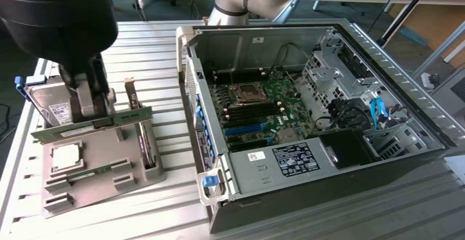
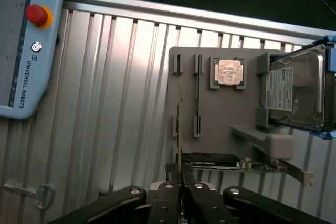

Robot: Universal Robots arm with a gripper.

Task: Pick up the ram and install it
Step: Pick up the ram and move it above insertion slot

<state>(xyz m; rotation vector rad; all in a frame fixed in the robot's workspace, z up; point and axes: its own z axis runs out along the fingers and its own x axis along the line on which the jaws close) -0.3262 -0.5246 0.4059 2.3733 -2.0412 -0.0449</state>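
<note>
Ribbed aluminium tabletop (image 1: pixel 167 207) is carrying a grey parts holder (image 1: pixel 109 188) and an open computer case (image 1: pixel 312 142) in the exterior view. The gripper (image 1: pixel 93 115) is clenching the ram (image 1: pixel 127 117) near mid-length, probably so the stick is hanging level, high over the holder. From the wrist, the ram (image 2: pixel 180 129) is running edge-on straight out between the pinching fingers (image 2: pixel 167 203), over slots that are apparently keeping parts upright for grasping.

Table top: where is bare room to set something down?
Bare slats lie between the teach pendant and the grey parts tray, and between that tray and the computer case. The tray itself is crowded, and the case interior too.
</note>
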